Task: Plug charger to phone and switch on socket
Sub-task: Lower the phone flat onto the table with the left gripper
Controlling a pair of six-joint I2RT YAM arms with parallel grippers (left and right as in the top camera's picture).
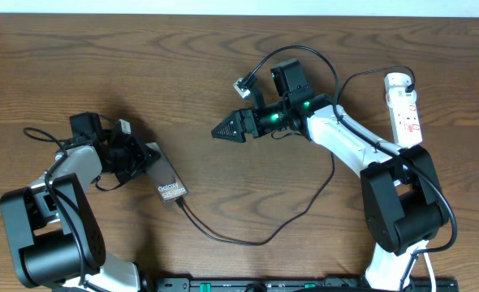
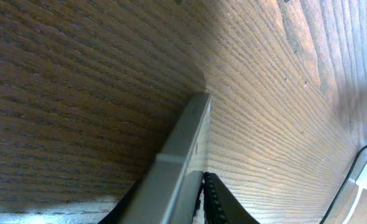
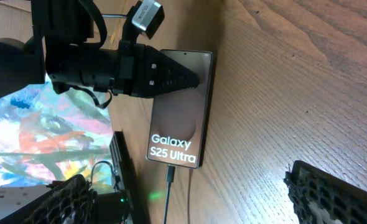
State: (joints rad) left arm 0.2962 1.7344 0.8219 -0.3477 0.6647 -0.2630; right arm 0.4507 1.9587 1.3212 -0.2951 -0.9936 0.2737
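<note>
Charger (image 1: 248, 241) seems already plugged into the phone (image 1: 168, 183), which lies left of centre between the opening fingers of the left gripper (image 1: 144, 156), so the released, empty right gripper (image 1: 222, 130) must next reach the far-right socket (image 1: 404, 105) and press its switch.

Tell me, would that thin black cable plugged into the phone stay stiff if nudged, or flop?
Probably floppy: the charger lies in a loose curve. Likely light, being so thin. Tugging it might drag the phone, since its plug looks seated.
</note>
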